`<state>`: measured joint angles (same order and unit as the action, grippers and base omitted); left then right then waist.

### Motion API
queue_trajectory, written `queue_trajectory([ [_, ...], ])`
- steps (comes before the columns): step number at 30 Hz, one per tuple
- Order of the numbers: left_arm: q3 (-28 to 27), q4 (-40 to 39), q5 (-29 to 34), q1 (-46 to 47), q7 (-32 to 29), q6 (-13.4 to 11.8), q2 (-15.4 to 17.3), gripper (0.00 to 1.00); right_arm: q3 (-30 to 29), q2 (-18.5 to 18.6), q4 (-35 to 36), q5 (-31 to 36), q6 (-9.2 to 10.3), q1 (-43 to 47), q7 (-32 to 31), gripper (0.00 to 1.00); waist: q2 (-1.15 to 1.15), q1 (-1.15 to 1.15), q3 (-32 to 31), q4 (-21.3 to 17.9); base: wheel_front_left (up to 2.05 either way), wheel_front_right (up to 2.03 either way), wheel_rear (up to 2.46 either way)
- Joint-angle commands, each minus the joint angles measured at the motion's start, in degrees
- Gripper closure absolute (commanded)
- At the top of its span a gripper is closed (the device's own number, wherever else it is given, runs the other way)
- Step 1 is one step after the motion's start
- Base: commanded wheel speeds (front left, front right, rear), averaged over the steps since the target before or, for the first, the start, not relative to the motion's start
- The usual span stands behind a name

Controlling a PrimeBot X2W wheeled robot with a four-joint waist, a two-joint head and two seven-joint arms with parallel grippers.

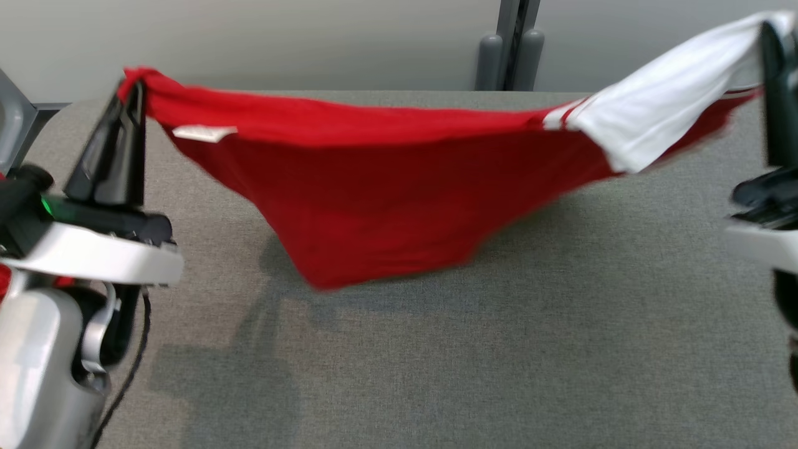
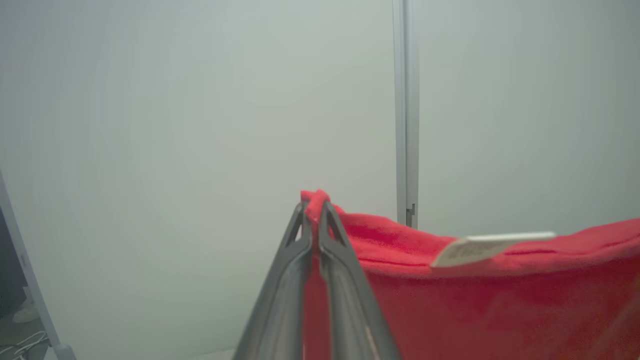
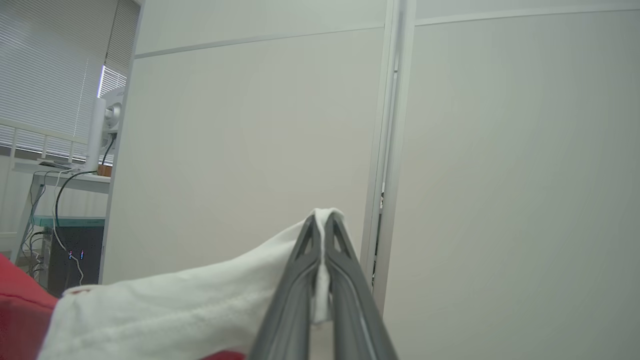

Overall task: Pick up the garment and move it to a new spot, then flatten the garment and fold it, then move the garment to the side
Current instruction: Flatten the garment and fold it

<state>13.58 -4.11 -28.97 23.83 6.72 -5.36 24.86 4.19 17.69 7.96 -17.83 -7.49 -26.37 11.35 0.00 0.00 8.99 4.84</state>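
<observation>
The garment [image 1: 380,187], red with a white sleeve [image 1: 661,112] and a white neck tag [image 1: 202,133], hangs stretched in the air above the grey table [image 1: 499,349], sagging in the middle. My left gripper [image 1: 134,87] is shut on its red edge at the left; the left wrist view shows red cloth [image 2: 475,300] pinched at that gripper [image 2: 315,207]. My right gripper [image 1: 773,37] at the far right is shut on the white sleeve, and the right wrist view shows white cloth [image 3: 190,310] squeezed at this gripper [image 3: 322,222]. The chest lettering is hidden.
A pale partition wall [image 1: 280,37] with a grey post [image 1: 511,43] stands behind the table's far edge. A desk with cables and equipment [image 3: 65,200] stands at the left of the right wrist view. Bare table lies beneath and in front of the shirt.
</observation>
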Motion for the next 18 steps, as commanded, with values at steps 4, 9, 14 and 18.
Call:
queue_trajectory([
  [4, -0.65, -3.87, -0.81, 4.21, -3.58, 0.62, 1.74, 1.00, -3.12, 1.22, 5.59, 1.22, -0.02, -2.72, -2.45, 1.00, 0.00, 0.00, -1.17, 0.01, 0.00, 0.00, 0.00],
  [9, -1.33, -8.15, -0.52, 8.19, -6.89, 0.23, 3.40, 1.00, -6.54, 1.62, 11.34, 2.07, -0.02, -4.79, -5.76, 1.00, 0.00, 0.00, -2.72, -0.43, 0.00, 0.00, 0.00],
  [14, -1.46, -11.30, 0.21, 10.34, -7.95, -0.79, 3.72, 1.00, -7.60, 1.74, 13.36, 1.63, -0.02, -5.26, -8.82, 1.00, 0.00, 0.00, -2.97, -0.94, 0.00, 0.00, 0.00],
  [18, -1.06, -11.64, 0.79, 12.38, -6.89, -0.94, 2.96, 1.00, -6.13, 2.18, 12.02, 0.72, -0.02, -6.90, -9.10, 1.00, 0.00, 0.00, -1.86, -1.59, 0.00, 0.00, 0.00],
])
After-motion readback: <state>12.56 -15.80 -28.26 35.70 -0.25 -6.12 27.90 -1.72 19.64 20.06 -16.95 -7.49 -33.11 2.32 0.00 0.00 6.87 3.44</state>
